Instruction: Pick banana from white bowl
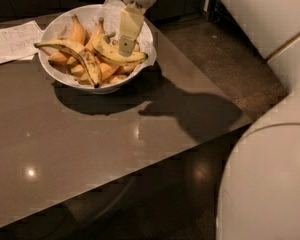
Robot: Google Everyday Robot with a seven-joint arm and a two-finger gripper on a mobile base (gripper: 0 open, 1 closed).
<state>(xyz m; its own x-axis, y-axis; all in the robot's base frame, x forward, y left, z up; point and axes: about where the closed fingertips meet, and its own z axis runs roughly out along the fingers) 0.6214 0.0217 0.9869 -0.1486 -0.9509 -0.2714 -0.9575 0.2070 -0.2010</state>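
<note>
Since the gripper [124, 46] hangs over the pile w/ its tip right at the freckled banana [121, 59], approach looks top-down, prob. to clear the rim; can't tell if jaws are spread or clamped. Banana lies on top of the heap in the white bowl [110, 88], beside the long dark-streaked one [75, 54], so it's the easiest pick. Bowl sits toward the table's [90, 149] far side, printed sheet [12, 41] just beside it.

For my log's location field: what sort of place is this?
Likely a break room or kitchen: a grey counter, a white bowl of fruit, a printed sheet beside it. The gripper hangs over the banana.
</note>
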